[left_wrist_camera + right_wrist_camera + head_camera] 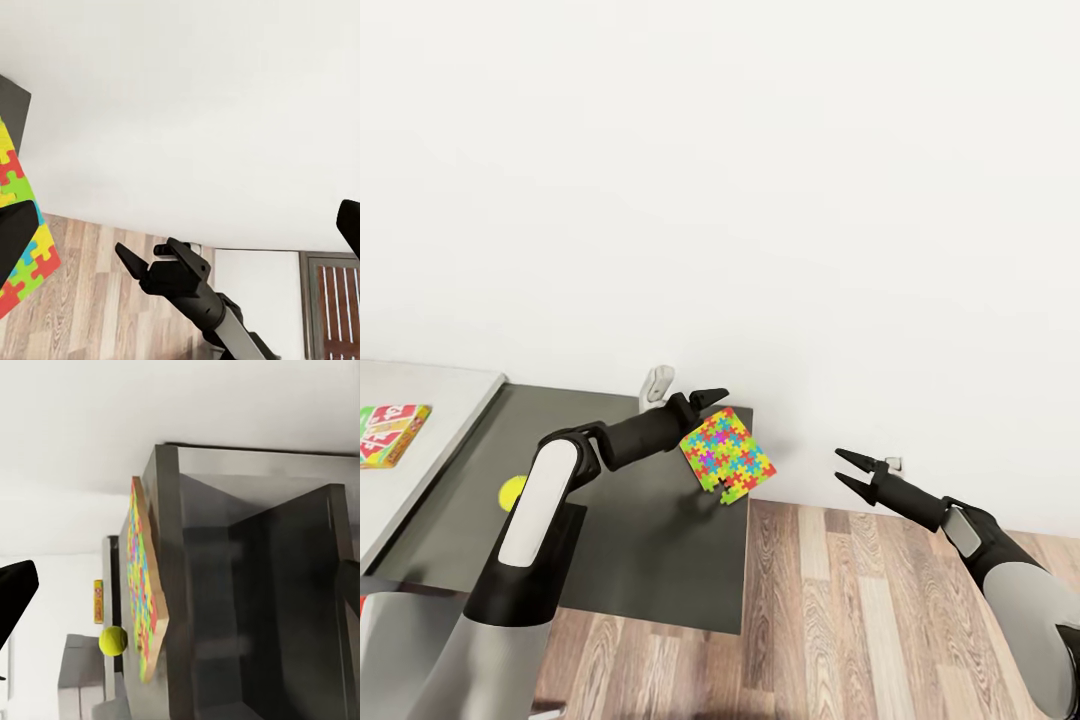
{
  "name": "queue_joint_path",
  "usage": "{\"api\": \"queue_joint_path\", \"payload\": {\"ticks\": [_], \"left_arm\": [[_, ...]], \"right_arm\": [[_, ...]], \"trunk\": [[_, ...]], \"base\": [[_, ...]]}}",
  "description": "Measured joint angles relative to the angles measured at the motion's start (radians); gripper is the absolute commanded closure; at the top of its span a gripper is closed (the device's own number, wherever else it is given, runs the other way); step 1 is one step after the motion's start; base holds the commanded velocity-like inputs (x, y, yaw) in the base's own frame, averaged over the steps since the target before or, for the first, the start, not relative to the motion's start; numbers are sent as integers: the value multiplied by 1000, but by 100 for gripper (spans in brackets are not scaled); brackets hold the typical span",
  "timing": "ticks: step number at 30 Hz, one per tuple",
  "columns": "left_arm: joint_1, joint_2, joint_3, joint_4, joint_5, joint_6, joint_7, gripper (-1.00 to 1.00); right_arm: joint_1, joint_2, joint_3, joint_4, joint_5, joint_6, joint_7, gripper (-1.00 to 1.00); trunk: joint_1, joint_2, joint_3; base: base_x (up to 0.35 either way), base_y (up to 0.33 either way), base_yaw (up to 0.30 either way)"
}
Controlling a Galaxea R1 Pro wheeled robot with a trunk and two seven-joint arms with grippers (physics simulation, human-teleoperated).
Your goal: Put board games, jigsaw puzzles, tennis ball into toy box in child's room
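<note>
You aren't holding that jigsaw puzzle (727,456) in your left gripper (705,400): the square lies just under the fingers, on the dark grey wing of the table (630,560), jutting over its edge near its far corner by the wall. The fingertips are spread wide with nothing between them, so there's no grip on it. Your right gripper (847,470) is out over the wood floor (860,620), off to the side of the puzzle, jaws spread and holding nothing.

Progress-wise I'd say you're early on. The tennis ball (512,491) sits on the table behind your left forearm, back toward the elbow, and one board game (390,432) with a yellow-orange lid lies on the light grey wing well beyond that. The toy box isn't anywhere I can point to, so I can't say what's in it. As far as I can judge, this puzzle needs carrying over, then ball, game and the rest.
</note>
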State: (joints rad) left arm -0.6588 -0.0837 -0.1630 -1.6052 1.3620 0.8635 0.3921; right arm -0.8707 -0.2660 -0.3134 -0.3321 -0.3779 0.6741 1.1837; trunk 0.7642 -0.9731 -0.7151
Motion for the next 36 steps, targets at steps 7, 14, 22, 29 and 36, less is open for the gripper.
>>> {"api": "queue_joint_path", "payload": {"ticks": [7, 14, 22, 29, 36], "left_arm": [[0, 1, 0, 0, 0, 0, 0, -100], [0, 1, 0, 0, 0, 0, 0, -100], [0, 0, 0, 0, 0, 0, -3, -100], [0, 0, -1, 0, 1, 0, -14, -100], [1, 0, 0, 0, 1, 0, -20, -100]], "right_arm": [[0, 2, 0, 6, 0, 7, -2, -100], [0, 2, -2, 14, 0, 11, -3, -100], [-1, 2, -4, 17, 0, 12, -4, -100], [-1, 3, -4, 18, 1, 12, -8, -100], [-1, 6, -3, 19, 1, 12, -11, -100]], "trunk": [[27, -49, -22], [54, -98, -44], [81, -147, -66], [81, -147, -66], [81, -147, -63]], "base": [[0, 0, 0], [0, 0, 0], [0, 0, 15], [0, 0, 89], [0, 0, 187]]}}
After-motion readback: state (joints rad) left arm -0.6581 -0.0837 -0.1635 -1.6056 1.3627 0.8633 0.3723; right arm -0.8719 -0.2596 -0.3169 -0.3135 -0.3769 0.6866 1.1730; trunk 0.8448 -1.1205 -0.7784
